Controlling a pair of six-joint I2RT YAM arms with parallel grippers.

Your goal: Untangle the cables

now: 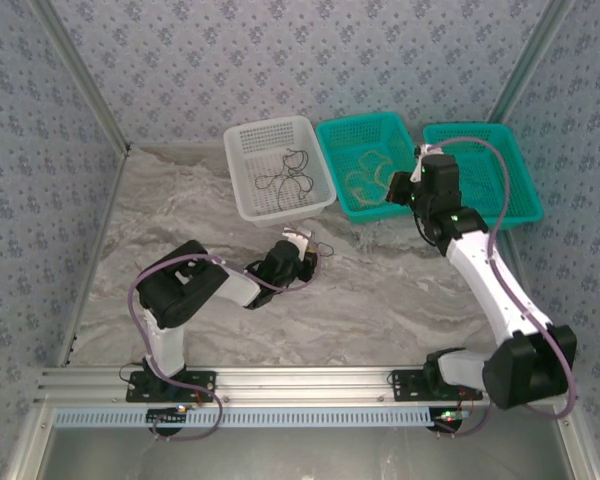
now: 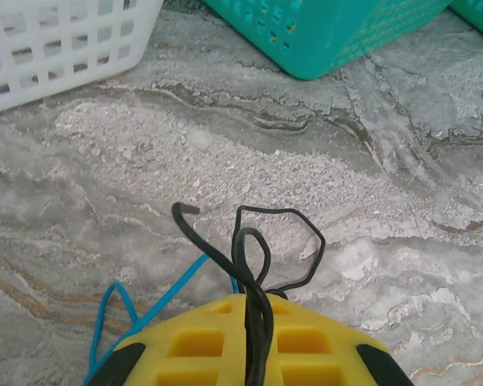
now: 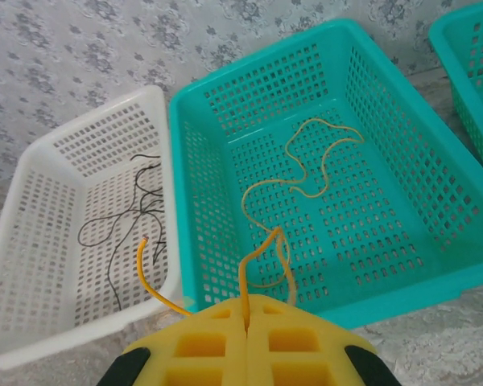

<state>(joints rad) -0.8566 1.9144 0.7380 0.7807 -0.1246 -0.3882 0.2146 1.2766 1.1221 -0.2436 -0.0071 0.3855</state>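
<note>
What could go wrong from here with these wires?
The left hand pinches the black wire while the blue wire trails beside it; pulling might tighten any tangle between them. The right hand holds the yellow wire above the teal basket, but its loose end points toward the white basket and might land or snag there.

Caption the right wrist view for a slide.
Right gripper shut on a yellow cable by the teal basket, white basket alongside.

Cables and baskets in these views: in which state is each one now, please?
black cable, pinched in the left gripper, loops free.
blue cable, loose on the table, running under that gripper.
yellow cable, pinched in the right gripper, trailing over the teal basket.
white basket, upright, holding thin black wires.
</note>
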